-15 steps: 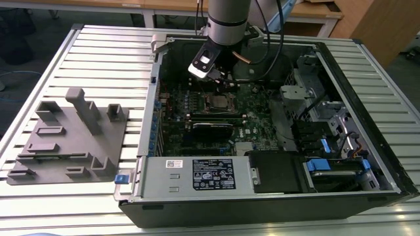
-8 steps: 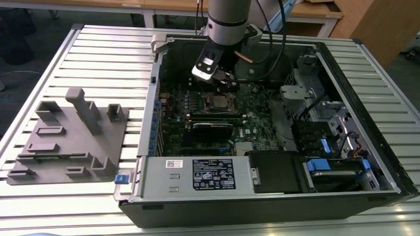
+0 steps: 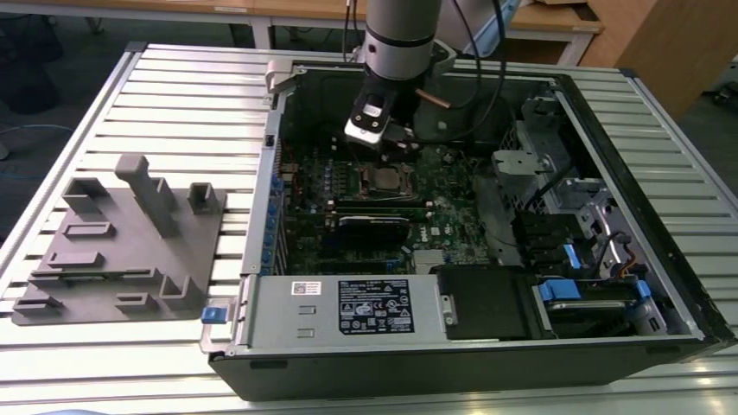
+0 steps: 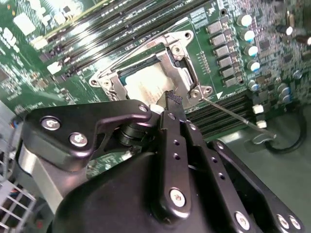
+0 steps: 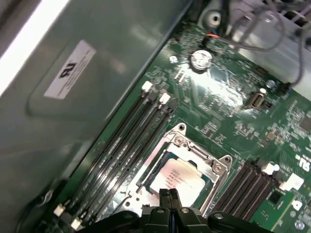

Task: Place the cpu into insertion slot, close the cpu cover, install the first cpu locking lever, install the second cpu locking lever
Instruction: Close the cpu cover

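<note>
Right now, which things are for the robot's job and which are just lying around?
For the job: cpu, cpu cover, locking lever, gripper.
Just lying about: grey plastic stand, memory slots, power supply box.

The cpu (image 5: 178, 177) is lying flat (silver top up) in the insertion slot (image 5: 149, 175) just beyond the claw (image 5: 168, 192), the cpu cover (image 5: 205, 161) framing it.

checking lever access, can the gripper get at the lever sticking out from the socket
Probably yes: the lever juts free over the memory slots, nothing covers it, and the gripper hangs beside it.
</note>
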`<state>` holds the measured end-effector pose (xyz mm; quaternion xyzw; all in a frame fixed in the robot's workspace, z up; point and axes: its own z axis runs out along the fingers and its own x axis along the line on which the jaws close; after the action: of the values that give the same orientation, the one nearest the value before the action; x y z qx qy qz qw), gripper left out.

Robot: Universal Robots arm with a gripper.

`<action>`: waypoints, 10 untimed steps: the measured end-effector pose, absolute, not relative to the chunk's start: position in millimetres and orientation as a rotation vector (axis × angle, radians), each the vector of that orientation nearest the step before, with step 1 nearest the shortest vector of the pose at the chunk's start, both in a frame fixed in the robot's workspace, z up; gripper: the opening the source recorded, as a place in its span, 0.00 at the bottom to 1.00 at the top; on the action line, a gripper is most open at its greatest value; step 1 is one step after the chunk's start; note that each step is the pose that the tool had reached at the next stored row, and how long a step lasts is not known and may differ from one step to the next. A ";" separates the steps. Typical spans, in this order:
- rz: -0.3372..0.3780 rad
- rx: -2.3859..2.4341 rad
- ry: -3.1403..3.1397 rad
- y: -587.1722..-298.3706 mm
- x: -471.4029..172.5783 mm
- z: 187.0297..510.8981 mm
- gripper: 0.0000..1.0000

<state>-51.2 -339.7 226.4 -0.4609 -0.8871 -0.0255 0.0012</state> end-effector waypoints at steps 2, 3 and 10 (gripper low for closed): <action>-0.080 -1.395 -2.810 -339.6 -51.2 226.2 0.11; -0.080 -1.371 -2.822 -339.6 -51.2 226.1 0.11; -0.079 -1.201 -2.895 -339.6 -51.2 225.9 0.11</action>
<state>-51.2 -339.6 225.9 -0.3831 -0.9234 -0.0253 0.0034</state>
